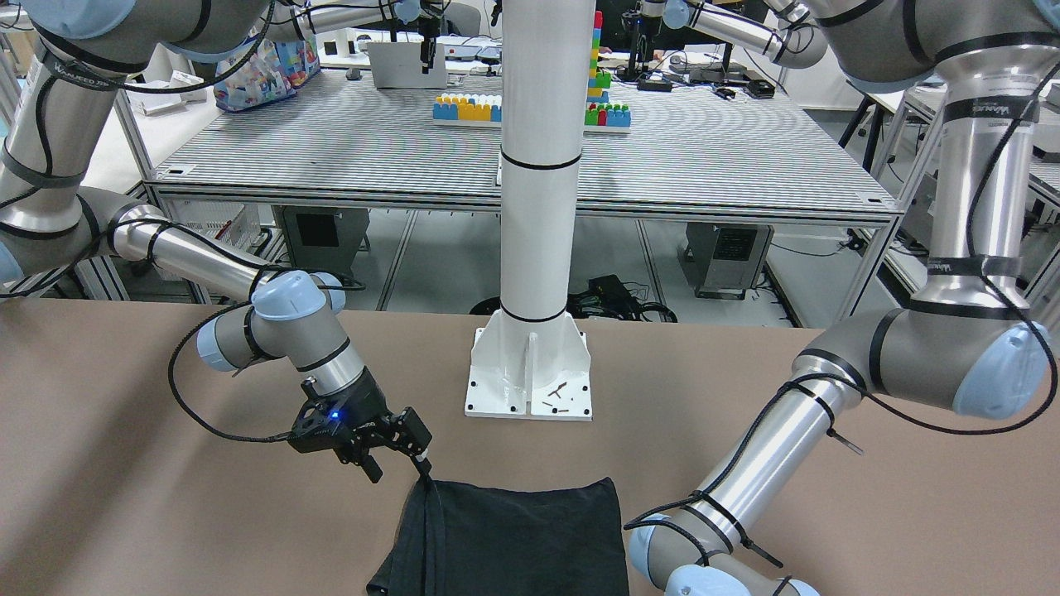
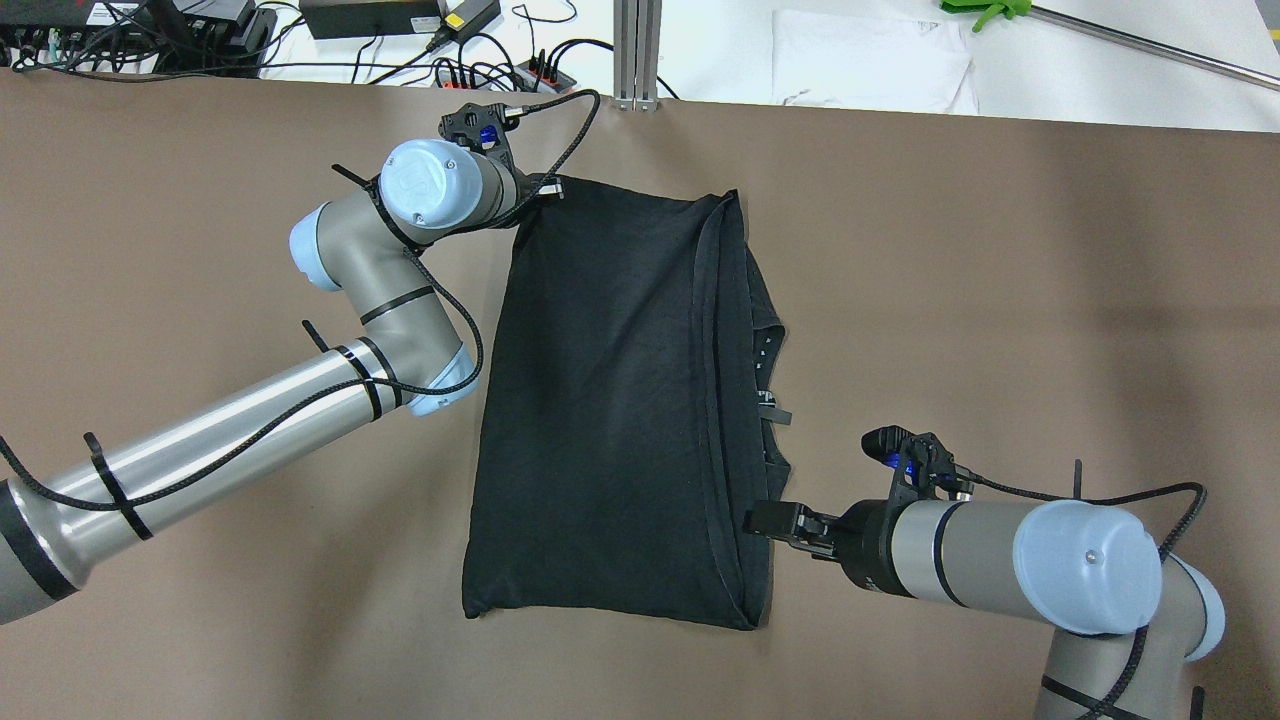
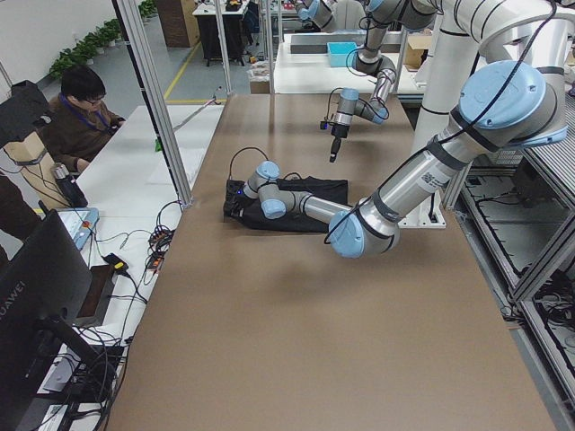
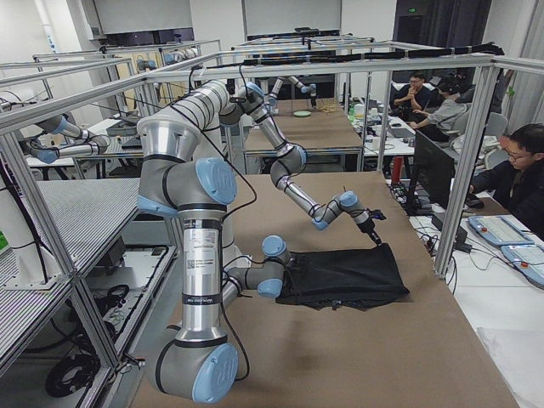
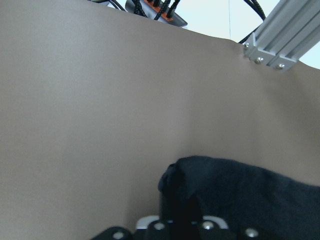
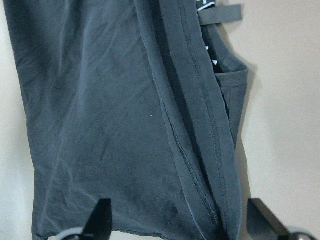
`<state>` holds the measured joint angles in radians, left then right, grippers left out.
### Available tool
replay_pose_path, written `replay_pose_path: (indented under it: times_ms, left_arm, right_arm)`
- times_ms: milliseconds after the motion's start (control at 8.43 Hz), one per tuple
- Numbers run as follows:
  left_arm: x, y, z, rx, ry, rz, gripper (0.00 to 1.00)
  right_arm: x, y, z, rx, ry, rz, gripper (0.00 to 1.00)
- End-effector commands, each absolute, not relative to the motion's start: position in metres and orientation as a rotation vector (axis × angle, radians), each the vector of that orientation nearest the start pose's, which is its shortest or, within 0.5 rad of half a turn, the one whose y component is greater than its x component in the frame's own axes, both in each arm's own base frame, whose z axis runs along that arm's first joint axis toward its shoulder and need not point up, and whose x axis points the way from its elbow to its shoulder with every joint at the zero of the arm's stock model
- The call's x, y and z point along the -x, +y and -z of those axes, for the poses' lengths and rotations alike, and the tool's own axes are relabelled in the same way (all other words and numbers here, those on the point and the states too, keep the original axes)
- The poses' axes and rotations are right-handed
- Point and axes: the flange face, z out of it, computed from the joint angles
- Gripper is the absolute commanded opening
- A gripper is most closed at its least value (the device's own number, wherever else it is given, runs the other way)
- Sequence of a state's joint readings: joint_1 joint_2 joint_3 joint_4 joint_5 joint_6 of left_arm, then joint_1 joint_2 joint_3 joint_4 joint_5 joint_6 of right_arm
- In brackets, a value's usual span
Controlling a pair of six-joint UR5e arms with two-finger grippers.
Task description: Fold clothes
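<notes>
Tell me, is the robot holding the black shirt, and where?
The left gripper seems to pinch the black shirt by its far corner. The right gripper is open over the right edge, holding nothing.

Two robot arms share one build: the left arm [image 2: 200,450] and right arm [image 1: 190,252] are brushed silver tubes joined by grey housings. Pale-blue round caps close the joints, and one cap [image 2: 1085,560] shows a single screw at its centre. A black braided cable [image 1: 169,377] runs outside each arm, cinched by black zip ties [image 2: 105,480] with loose tails. Black bands ring the joints. The black left hand [image 2: 552,187] and right hand [image 1: 399,468] each carry a small blue light. Their white column [image 1: 538,207] ends in a bolted base plate [image 1: 497,397].
</notes>
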<state>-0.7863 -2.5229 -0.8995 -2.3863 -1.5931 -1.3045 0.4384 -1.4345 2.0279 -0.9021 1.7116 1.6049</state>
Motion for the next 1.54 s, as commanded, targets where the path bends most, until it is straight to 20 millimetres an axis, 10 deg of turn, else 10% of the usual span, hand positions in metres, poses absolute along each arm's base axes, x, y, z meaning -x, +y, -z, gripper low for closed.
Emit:
replay_pose_path:
  times_ms: [0,356,712,949,1186,1424]
  left_arm:
    - [-0.502,-0.709,-0.258,-0.555,0.953,0.484,1.00]
    - [-0.452,-0.731,-0.242,-0.532,1.006,0.471,1.00]
    - [-0.374,-0.677,-0.304,-0.483,1.080,0.337,1.00]
    - [-0.339,-0.639,-0.338,-0.517,1.065,0.286,1.00]
    - [-0.304,-0.646,-0.344,-0.474,1.094,0.279,1.00]
    - [-0.292,-0.635,-0.353,-0.473,1.094,0.280,1.00]
  right_arm:
    - [0.414,-0.331,-0.284,-0.208,-1.271,-0.260,0.95]
    - [0.441,-0.360,-0.220,-0.280,-1.154,-0.219,0.95]
    - [0.479,-0.427,-0.166,-0.359,-1.014,-0.191,0.95]
    - [0.519,-0.498,-0.164,-0.444,-0.885,-0.176,0.95]
    - [0.528,-0.563,-0.172,-0.468,-0.781,-0.159,0.94]
    - [0.539,-0.612,-0.220,-0.523,-0.786,-0.189,0.94]
